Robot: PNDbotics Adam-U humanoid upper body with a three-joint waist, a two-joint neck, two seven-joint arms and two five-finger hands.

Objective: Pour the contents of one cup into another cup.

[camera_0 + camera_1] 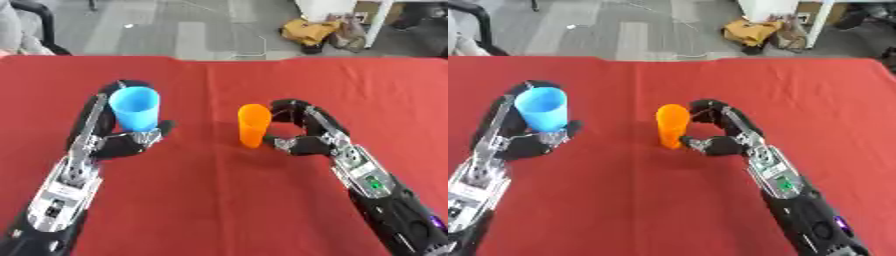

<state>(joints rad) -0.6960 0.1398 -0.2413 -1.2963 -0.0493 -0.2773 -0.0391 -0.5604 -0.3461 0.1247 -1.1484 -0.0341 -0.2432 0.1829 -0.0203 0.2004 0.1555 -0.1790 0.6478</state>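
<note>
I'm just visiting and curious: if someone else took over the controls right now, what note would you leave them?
Left hand: curled round the blue cup, which is upright.
Right hand: fingers curved beside the orange cup, which stands on the red cloth; I cannot tell whether they are touching it.
Done: blue cup grasped.
Left: grip the orange cup, bring the cups together, tilt one over the other and pour. The cups' contents are not visible.

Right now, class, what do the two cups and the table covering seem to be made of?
Blue cup: likely plastic, judging by its smooth, even colour and thin rim.
Orange cup: probably plastic too, with the same plain, uniform surface.
Red covering: seemingly matte cloth, with a faint centre crease.
</note>
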